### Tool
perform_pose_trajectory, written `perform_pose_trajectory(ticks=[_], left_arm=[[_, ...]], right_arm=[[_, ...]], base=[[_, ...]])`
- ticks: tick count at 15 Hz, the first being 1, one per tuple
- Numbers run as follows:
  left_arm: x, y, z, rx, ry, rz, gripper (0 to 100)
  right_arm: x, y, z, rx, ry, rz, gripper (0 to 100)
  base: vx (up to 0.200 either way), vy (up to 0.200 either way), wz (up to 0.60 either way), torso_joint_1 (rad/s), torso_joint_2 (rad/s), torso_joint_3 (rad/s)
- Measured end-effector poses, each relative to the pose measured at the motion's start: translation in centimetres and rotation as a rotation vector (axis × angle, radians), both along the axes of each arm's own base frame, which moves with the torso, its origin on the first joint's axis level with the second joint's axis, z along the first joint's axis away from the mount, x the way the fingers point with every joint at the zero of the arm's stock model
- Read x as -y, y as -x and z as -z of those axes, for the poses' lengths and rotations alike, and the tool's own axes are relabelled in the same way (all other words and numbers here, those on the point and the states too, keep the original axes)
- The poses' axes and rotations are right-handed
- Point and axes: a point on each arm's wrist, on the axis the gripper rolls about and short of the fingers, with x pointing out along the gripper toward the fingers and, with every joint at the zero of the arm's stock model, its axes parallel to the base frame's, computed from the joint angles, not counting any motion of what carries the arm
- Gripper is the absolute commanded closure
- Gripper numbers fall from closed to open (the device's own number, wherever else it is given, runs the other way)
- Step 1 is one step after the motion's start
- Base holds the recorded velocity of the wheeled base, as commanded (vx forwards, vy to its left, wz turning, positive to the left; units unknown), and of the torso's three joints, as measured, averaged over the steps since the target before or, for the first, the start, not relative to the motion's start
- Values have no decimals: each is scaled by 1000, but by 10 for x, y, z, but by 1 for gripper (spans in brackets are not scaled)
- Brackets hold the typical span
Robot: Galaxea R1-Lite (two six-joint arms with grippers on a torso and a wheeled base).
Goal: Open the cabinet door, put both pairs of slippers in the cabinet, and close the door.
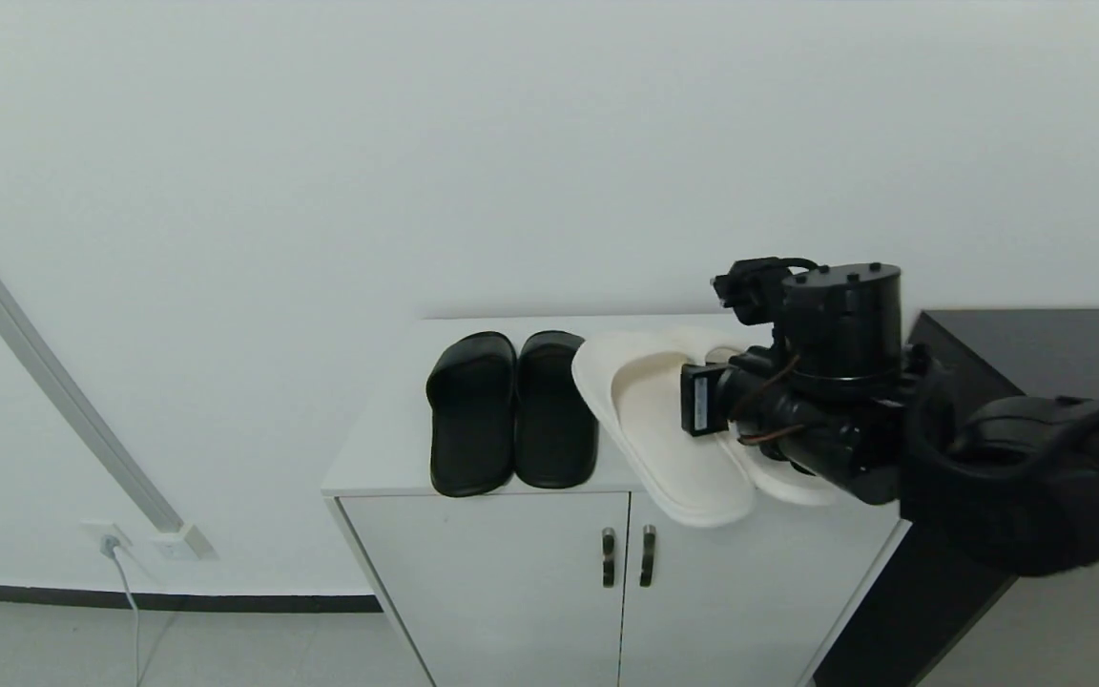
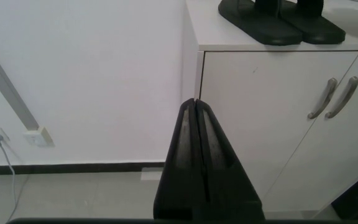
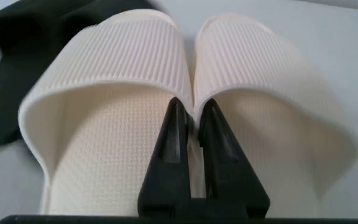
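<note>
A white cabinet (image 1: 387, 448) stands against the wall with both doors closed and two metal handles (image 1: 628, 555) at the middle. A black pair of slippers (image 1: 511, 410) lies on its top. The white pair of slippers (image 1: 664, 448) is tilted and lifted, hanging over the front edge. My right gripper (image 3: 191, 111) is shut on the inner straps of the white pair (image 3: 185, 68), pinching the two together. My left gripper (image 2: 196, 109) is shut on nothing, low and to the left of the cabinet (image 2: 260, 93), with the black slippers (image 2: 281, 22) above it.
A dark table (image 1: 1036, 343) adjoins the cabinet on the right. A wall socket with a plugged cable (image 1: 111, 546) and a slanted grey conduit (image 1: 44, 367) sit to the left. Open floor lies before the cabinet.
</note>
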Motion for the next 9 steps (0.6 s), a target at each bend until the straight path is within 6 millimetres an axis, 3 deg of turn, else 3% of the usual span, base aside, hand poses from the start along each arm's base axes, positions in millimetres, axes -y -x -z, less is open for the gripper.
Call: perform_pose_trajectory(ticks=[3,6,9], left_arm=[[0,0,0,0,0,0,100],[0,0,0,0,0,0,100],[0,0,0,0,0,0,100]], right_arm=[[21,47,-2,-27,11,-230,100],[36,82,-3,-33,3,-352,100],[49,104,-4,-30,-6,-420,100]], base=[[0,0,0,0,0,0],[0,0,0,0,0,0],[0,0,0,0,0,0]])
